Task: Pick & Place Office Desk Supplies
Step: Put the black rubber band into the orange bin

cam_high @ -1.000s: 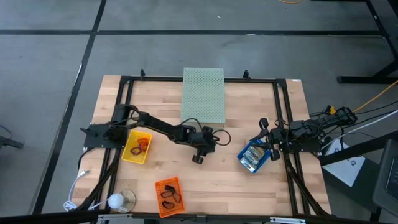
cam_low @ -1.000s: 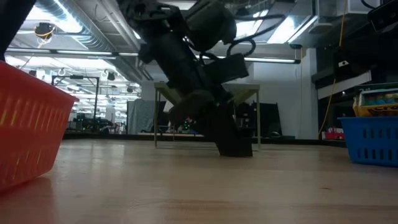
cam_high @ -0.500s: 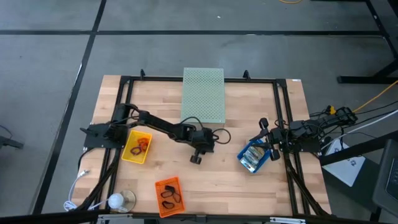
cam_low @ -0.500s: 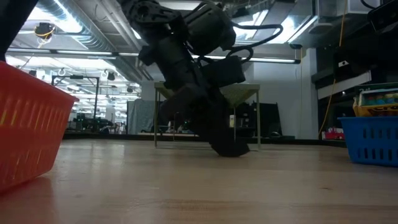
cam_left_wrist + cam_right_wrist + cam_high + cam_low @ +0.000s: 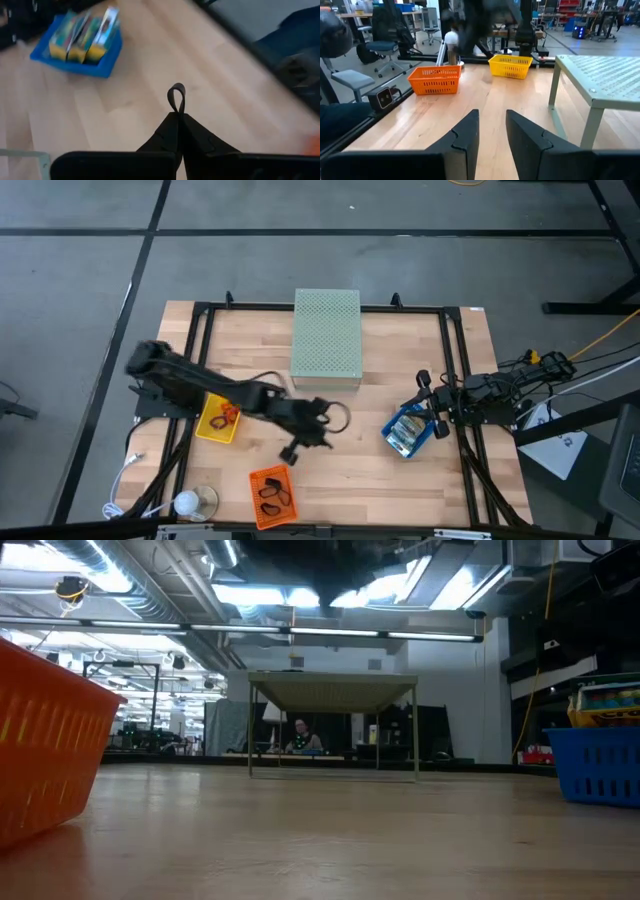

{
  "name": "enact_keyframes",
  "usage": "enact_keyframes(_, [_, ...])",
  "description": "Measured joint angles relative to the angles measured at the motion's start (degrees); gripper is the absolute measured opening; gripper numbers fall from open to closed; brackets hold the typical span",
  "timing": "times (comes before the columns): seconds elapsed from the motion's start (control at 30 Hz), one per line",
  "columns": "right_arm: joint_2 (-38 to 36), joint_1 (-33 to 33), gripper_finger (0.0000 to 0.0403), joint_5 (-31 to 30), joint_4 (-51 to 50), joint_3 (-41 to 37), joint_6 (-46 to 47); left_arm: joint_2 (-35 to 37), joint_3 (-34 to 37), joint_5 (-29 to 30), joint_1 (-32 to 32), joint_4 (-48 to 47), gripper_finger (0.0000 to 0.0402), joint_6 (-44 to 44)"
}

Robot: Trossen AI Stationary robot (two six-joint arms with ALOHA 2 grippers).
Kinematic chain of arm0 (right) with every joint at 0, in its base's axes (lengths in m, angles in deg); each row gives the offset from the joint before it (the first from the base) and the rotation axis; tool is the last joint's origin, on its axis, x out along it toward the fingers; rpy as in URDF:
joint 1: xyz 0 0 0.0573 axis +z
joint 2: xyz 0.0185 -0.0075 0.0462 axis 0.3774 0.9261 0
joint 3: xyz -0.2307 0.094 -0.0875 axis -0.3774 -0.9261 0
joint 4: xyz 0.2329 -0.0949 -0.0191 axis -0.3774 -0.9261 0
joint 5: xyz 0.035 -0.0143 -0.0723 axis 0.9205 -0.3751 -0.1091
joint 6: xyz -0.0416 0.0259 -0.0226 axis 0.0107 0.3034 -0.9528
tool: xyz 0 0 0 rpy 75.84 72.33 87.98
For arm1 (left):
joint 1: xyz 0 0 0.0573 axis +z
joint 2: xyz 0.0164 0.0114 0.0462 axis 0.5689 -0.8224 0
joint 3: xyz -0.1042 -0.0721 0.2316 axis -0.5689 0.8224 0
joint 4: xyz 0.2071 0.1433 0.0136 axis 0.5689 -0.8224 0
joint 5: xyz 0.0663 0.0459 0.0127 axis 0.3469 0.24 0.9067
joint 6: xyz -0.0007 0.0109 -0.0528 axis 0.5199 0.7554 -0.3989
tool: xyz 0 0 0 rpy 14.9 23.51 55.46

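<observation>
Wooden table (image 5: 400,490), left tool (image 5: 177,116) now lifted, clamping black loop (image 5: 176,96)

Left pincer (image 5: 290,454) closed on black loop (image 5: 176,96), lifted toward orange tray (image 5: 272,495).

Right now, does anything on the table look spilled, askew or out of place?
Nothing stands out. The left gripper is shut on a thin black loop, held above the bare wood. The packets sit in the blue tray, rings in the yellow tray, black loops in the orange tray.
</observation>
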Motion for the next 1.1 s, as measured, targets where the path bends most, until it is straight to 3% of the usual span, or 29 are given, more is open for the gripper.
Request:
enact_keyframes(0.23, [0.0, 0.0, 0.0098, 0.42, -0.1, 0.0, 0.83, 12.49, 0.35, 7.32, -9.76, -8.93, 0.0003, -8.47])
enact_keyframes(0.47, [0.0, 0.0, 0.0098, 0.42, -0.1, 0.0, 0.85, 15.61, 6.27, 11.79, -19.22, -11.72, 0.0004, -24.61])
enact_keyframes(0.6, [0.0, 0.0, 0.0098, 0.26, -0.1, 0.0, 0.87, 14.88, 12.5, 11.69, -23.32, -4.31, 0.0004, -29.73])
enact_keyframes(0.8, [0.0, 0.0, 0.0098, -0.06, -0.09, 0.0, 0.8, 12.14, 21.49, 6.56, -25.07, 12.87, 0.0003, -32.05])
enact_keyframes(0.97, [0.0, 0.01, 0.0098, -0.06, -0.07, 0.0, 0.8, 7.38, 26.21, 3.39, -24.15, 17.39, 0.0005, -35.84])
enact_keyframes(1.1, [0.0, 0.02, 0.0098, -0.04, -0.07, 0.0, 0.8, 4.7, 26.91, 4.15, -23.52, 17.84, 0.0008, -37.68])
